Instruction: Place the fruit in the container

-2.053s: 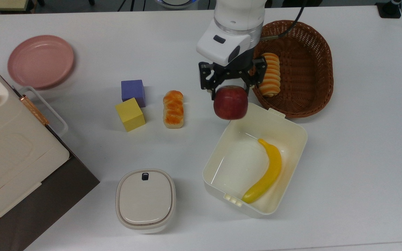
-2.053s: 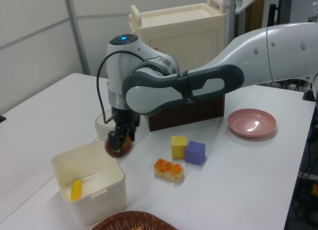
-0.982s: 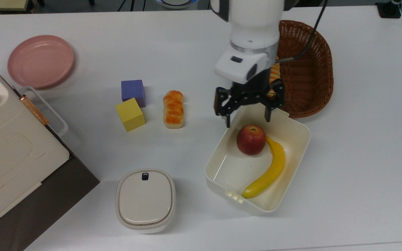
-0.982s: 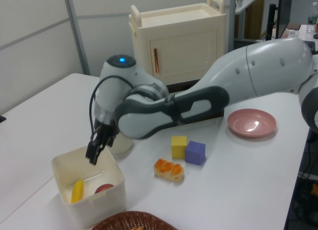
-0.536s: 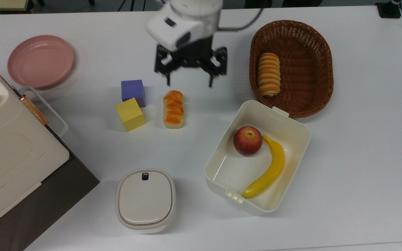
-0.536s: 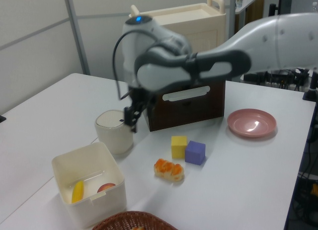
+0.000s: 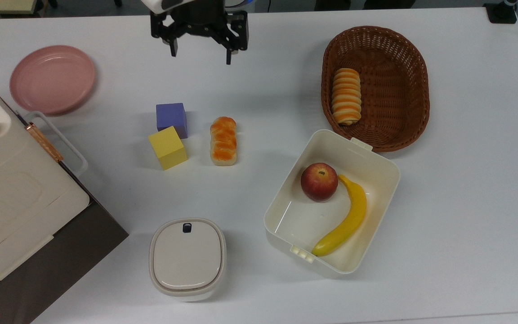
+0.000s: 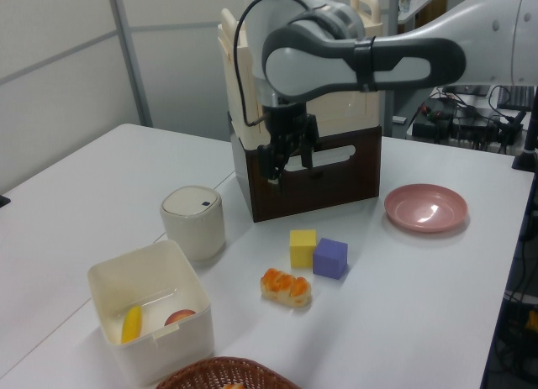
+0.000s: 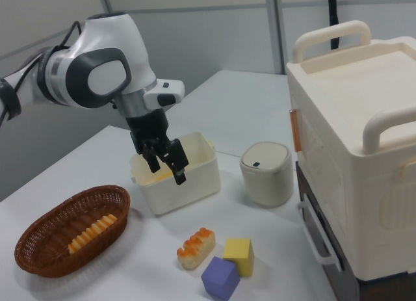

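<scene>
apple [image 7: 319,181] in tub [image 7: 377,160] (beside banana [image 7: 345,218]), gripper [image 7: 199,50] spread wide, well apart

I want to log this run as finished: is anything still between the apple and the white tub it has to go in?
Nothing visible does. The apple already lies inside the tub, touching the banana. The gripper is open and empty, far from the tub, high over the table's far edge.
</scene>
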Action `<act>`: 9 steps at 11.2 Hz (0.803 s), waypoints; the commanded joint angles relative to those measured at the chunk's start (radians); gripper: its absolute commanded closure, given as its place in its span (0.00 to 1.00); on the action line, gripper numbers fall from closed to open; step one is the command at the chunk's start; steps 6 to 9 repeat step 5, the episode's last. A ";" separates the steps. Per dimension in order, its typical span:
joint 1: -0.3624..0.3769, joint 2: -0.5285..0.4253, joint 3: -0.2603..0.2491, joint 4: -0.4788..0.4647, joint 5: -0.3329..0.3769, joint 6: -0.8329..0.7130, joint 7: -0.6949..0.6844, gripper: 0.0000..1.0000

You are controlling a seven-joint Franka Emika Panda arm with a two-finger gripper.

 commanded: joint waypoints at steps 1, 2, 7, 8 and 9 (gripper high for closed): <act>-0.113 -0.102 0.106 -0.095 -0.002 -0.010 -0.054 0.00; -0.143 -0.102 0.138 -0.092 -0.002 -0.012 -0.054 0.00; -0.143 -0.102 0.139 -0.086 -0.004 -0.023 -0.053 0.00; -0.143 -0.102 0.139 -0.086 -0.004 -0.023 -0.053 0.00; -0.143 -0.102 0.139 -0.086 -0.004 -0.023 -0.053 0.00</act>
